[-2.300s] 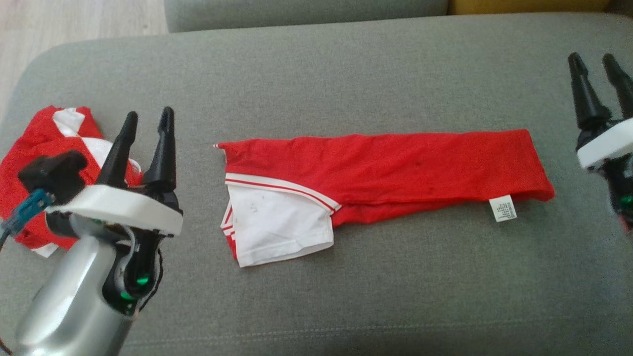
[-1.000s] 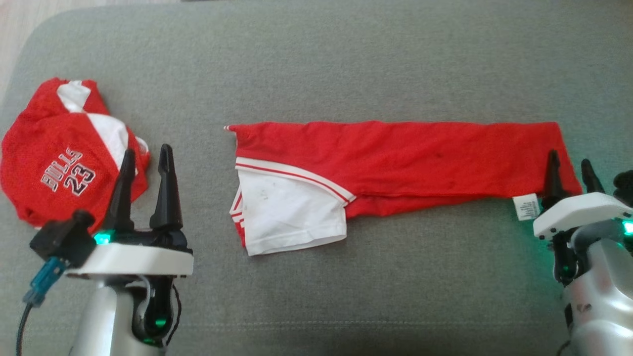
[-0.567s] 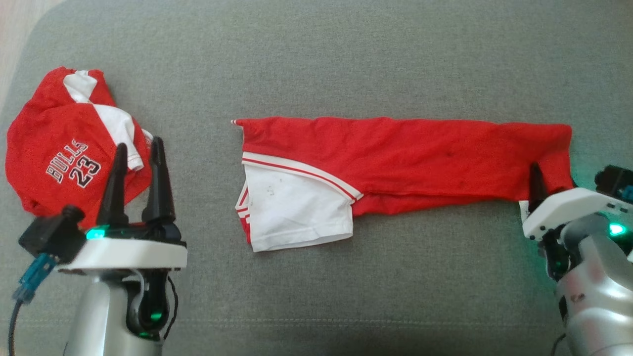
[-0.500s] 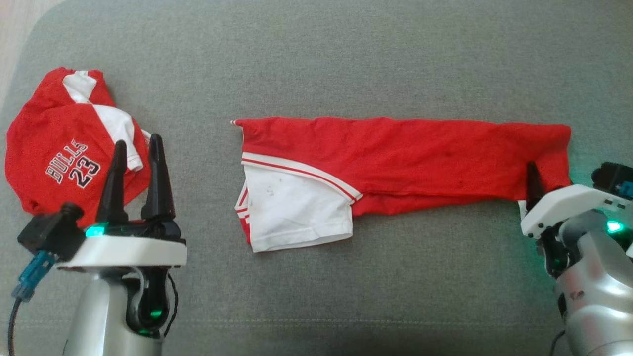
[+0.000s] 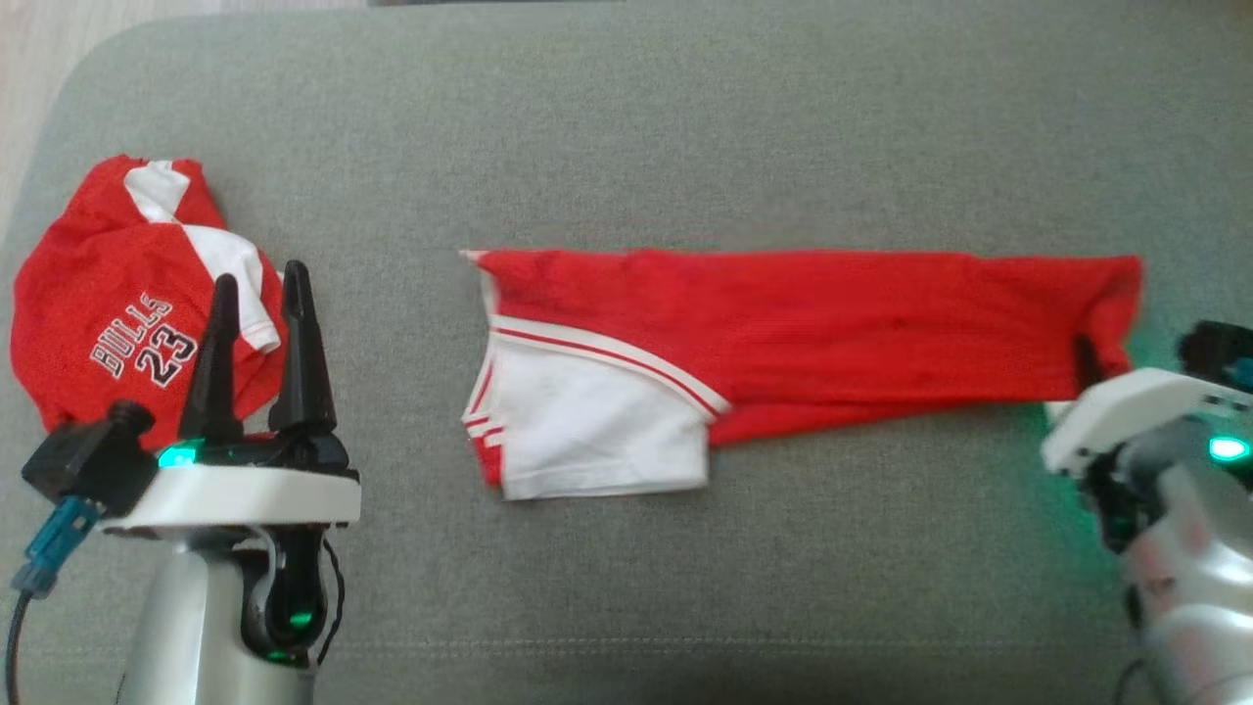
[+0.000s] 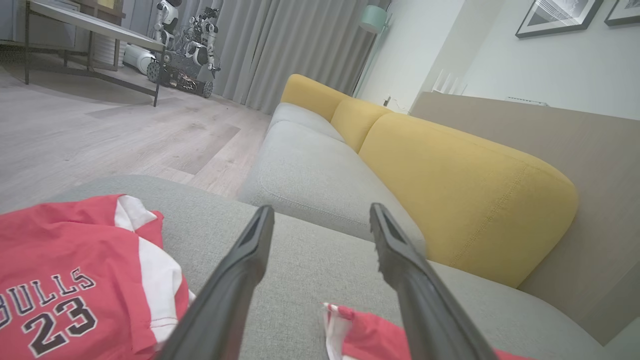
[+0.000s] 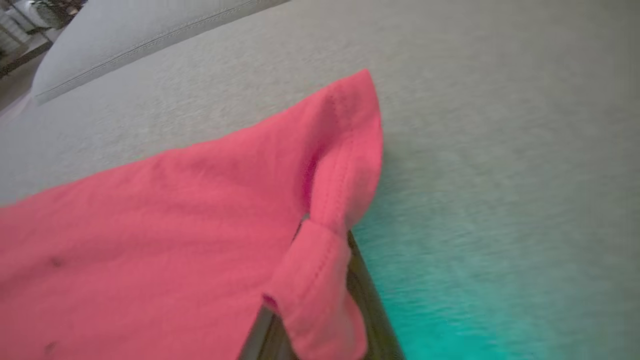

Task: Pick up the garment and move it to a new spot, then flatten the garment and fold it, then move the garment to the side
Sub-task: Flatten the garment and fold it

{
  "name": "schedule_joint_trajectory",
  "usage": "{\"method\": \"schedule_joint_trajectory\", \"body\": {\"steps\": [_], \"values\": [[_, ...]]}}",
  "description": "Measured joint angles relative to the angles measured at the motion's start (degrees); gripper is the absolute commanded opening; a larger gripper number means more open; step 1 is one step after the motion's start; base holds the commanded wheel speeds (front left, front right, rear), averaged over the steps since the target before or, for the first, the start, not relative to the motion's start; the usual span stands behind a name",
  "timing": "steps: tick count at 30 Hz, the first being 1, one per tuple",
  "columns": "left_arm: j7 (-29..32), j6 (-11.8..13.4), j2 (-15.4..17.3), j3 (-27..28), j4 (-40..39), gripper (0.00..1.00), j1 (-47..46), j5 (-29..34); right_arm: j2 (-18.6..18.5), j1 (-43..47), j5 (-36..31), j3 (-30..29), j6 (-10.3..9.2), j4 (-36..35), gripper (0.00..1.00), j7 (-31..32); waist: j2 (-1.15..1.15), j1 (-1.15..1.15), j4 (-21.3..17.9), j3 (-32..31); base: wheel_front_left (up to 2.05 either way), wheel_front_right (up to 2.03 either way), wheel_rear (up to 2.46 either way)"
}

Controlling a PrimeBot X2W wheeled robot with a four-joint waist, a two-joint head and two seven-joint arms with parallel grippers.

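The garment [image 5: 803, 323] is a long red strip with a white, red-striped panel at its left end, lying flat across the grey cushion [image 5: 626, 127]. My right gripper [image 5: 1091, 367] is shut on the garment's near right corner. In the right wrist view the red hem [image 7: 320, 280] is bunched and wrapped over the dark fingers [image 7: 372, 310], hiding their tips. My left gripper [image 5: 256, 284] stands open and holds nothing, well left of the garment. The left wrist view has its spread fingers [image 6: 250, 250] over the cushion, with the garment's left corner [image 6: 360, 330] low between them.
A crumpled red and white "BULLS 23" jersey [image 5: 108, 313] lies at the cushion's left end, just beyond the left fingertips, and also in the left wrist view [image 6: 65, 280]. A yellow sofa backrest [image 6: 450, 200] rises behind. Wooden floor [image 6: 100, 125] lies past the left edge.
My right gripper has gone from open to shut on the garment's right corner, and the hem there has bunched up. The head camera has shifted slightly. The left gripper stays open.
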Motion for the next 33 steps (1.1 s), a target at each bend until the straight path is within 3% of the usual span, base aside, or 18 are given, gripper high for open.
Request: {"method": "schedule_joint_trajectory", "body": {"steps": [9,19,27,33], "values": [[0.00,0.00,-0.01,0.01,-0.04,1.00,0.10,0.05,-8.50,-1.03,-9.88,-10.80,0.00,6.10,0.00,-7.09,0.00,0.00,-0.36,-0.79,0.00,0.00,0.00],[0.00,0.00,-0.02,0.13,0.68,1.00,0.36,-0.63,-3.78,-4.27,-15.04,-12.92,0.00,5.08,0.00,-9.05,0.00,0.00,-0.52,-2.16,0.00,0.00,0.00],[0.00,0.00,-0.02,0.62,0.77,1.00,1.97,-1.22,6.42,-3.56,-10.14,-3.91,0.00,-4.92,0.00,-6.48,0.00,0.00,-1.37,-5.03,0.00,0.00,0.00],[0.00,0.07,-0.02,0.49,0.75,1.00,1.98,-1.71,7.99,1.35,2.08,8.18,-0.01,-17.10,0.00,-0.89,0.00,0.00,-1.74,-5.59,0.00,0.00,0.00]]}}
